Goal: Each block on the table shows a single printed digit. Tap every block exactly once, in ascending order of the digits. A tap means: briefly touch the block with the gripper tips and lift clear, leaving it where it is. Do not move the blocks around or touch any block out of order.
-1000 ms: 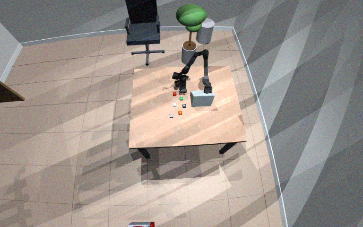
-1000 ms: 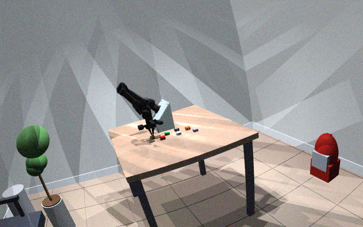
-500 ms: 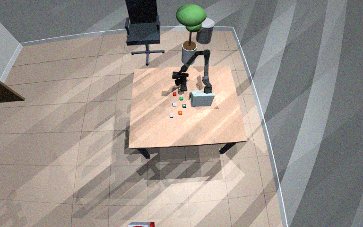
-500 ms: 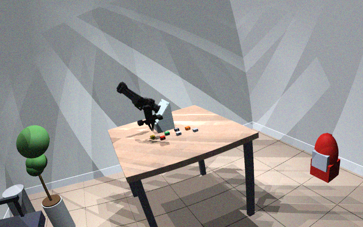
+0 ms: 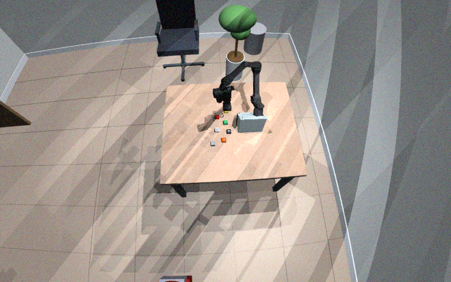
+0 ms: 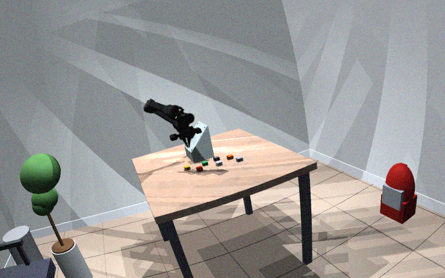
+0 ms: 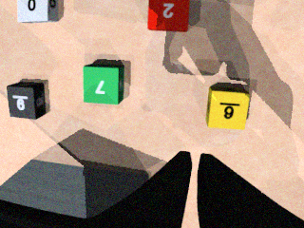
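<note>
Small digit blocks lie in a cluster on the table (image 5: 232, 166) (image 6: 196, 190). The wrist view shows a white 0 block (image 7: 33, 3), a red 2 block (image 7: 169, 9), a green 7 block (image 7: 103, 84), a black block (image 7: 27, 99) and a yellow 9 block (image 7: 228, 108). In the top and exterior views I see the red block (image 5: 216, 116) (image 6: 199, 168), green block (image 5: 225, 121) (image 6: 204, 163), white block (image 5: 216, 129) (image 6: 218, 163), black block (image 5: 228, 131) (image 6: 216, 158), orange block (image 5: 223, 140) (image 6: 230, 156), grey block (image 5: 212, 143) (image 6: 239, 159) and yellow block (image 6: 186, 167). My gripper (image 5: 226, 107) (image 6: 188, 144) (image 7: 193, 162) is shut and empty, raised above the table near the yellow block.
The arm's grey wedge-shaped base box (image 5: 251, 123) (image 6: 200, 144) (image 7: 51, 184) stands right beside the blocks. An office chair (image 5: 178, 36), a potted plant (image 5: 236, 23) and a grey bin (image 5: 255, 38) stand on the floor behind the table. A red object (image 6: 398, 193) stands by the wall.
</note>
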Controlling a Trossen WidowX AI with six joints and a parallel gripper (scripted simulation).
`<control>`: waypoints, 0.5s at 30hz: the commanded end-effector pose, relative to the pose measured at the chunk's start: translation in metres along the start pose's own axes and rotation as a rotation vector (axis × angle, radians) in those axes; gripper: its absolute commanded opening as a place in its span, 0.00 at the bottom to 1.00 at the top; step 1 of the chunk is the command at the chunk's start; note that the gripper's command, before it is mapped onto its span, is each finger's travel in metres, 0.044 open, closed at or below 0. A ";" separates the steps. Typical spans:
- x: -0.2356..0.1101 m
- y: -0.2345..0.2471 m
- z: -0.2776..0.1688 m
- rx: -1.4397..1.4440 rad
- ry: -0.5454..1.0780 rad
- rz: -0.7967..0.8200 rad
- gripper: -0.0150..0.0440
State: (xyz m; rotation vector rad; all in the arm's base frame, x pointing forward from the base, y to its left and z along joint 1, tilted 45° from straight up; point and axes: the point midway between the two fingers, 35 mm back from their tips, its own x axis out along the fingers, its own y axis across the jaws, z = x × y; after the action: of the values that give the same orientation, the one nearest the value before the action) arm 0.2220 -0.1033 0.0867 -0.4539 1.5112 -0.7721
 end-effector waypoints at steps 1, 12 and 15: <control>0.002 0.052 0.002 -0.021 0.016 0.004 0.29; 0.061 0.075 0.002 -0.020 0.015 0.001 0.29; 0.084 0.073 -0.002 -0.020 0.016 -0.005 0.29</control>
State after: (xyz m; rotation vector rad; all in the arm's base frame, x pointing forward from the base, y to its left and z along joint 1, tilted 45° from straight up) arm 0.2360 -0.0916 -0.0046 -0.4450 1.5084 -0.7597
